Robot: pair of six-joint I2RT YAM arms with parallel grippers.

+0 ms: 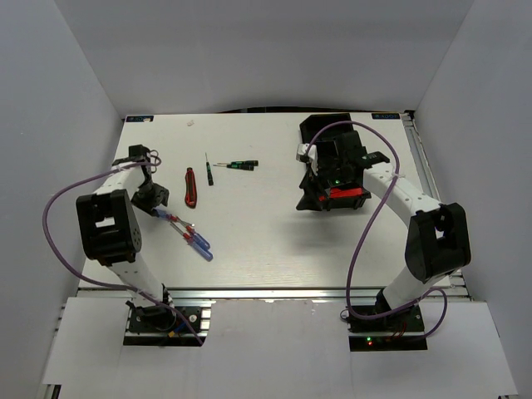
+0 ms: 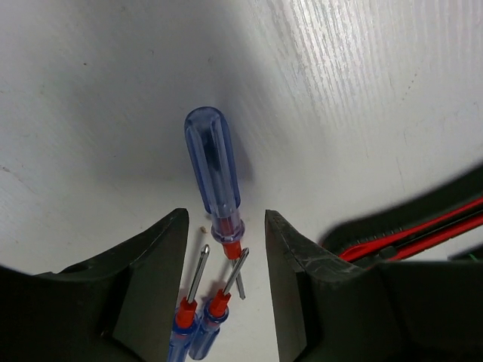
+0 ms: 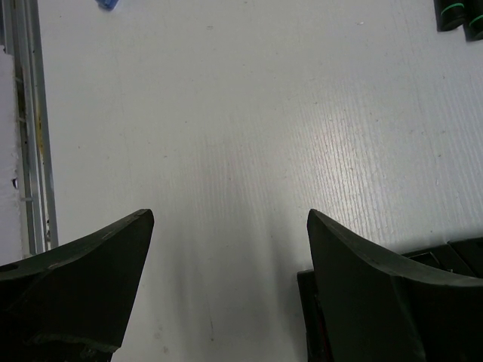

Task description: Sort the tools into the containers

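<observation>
Between my left gripper's (image 2: 226,223) jaws lies the neck of a blue-handled screwdriver (image 2: 213,170). The jaws stand partly apart, with bare table (image 1: 266,241) showing on either side of the red collar, so nothing is clamped yet. The tool's long axis runs straight away from my wrist and tilts only slightly. Its clear blue handle points far and its thin shaft comes back toward me, so it crosses my closing line almost squarely. That relation decides the grasp, I judge: closing here would pinch the collar, not the thick handle.

Just nearer me lie two more blue screwdrivers (image 2: 198,320) side by side, their tips reaching up beside the first one's shaft. They are close enough that I could drag them along. A red-and-black knife (image 2: 423,226) lies off to my right, apart from the jaws.

My left wrist is pitched down and held low over the left side of the table. This arm is much the nearer to these tools. The black tray (image 1: 314,127) sits well apart on the far right, mostly hidden under my right arm. The right gripper (image 3: 230,226) hangs spread wide over bare table with nothing in it.
</observation>
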